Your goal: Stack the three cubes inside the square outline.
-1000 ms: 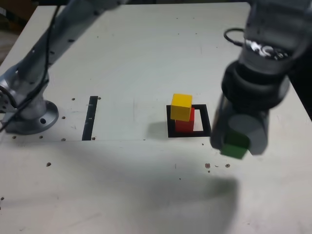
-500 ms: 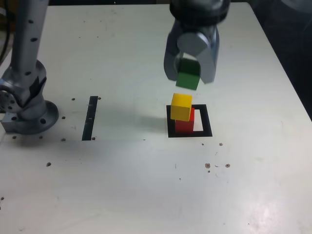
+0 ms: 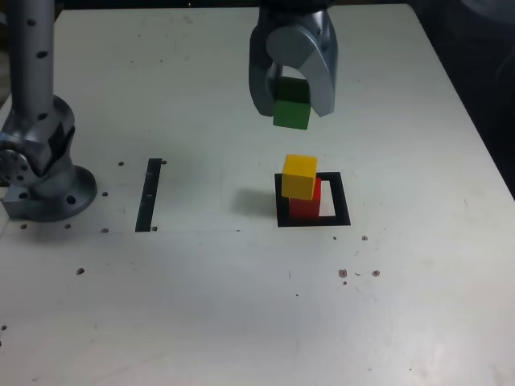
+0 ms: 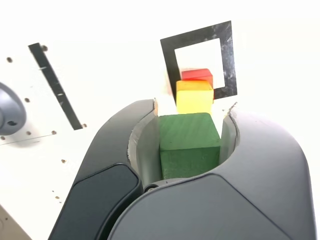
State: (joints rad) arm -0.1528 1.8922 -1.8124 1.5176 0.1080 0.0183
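Claw: my claw (image 3: pixel 290 103) pinches the green block (image 3: pixel 291 112) by two opposite flat sides, above the table (image 3: pixel 418 305).
Handling: I judge the block light, stiff and matte; side faces grip well.
Stack: yellow block (image 3: pixel 299 176) sits on red block (image 3: pixel 305 205), inside the black square (image 3: pixel 338 199), toward the table's middle.
Change: a second ago I hung low beside the square's right in the exterior view; now I'm higher, slightly left of the stack.
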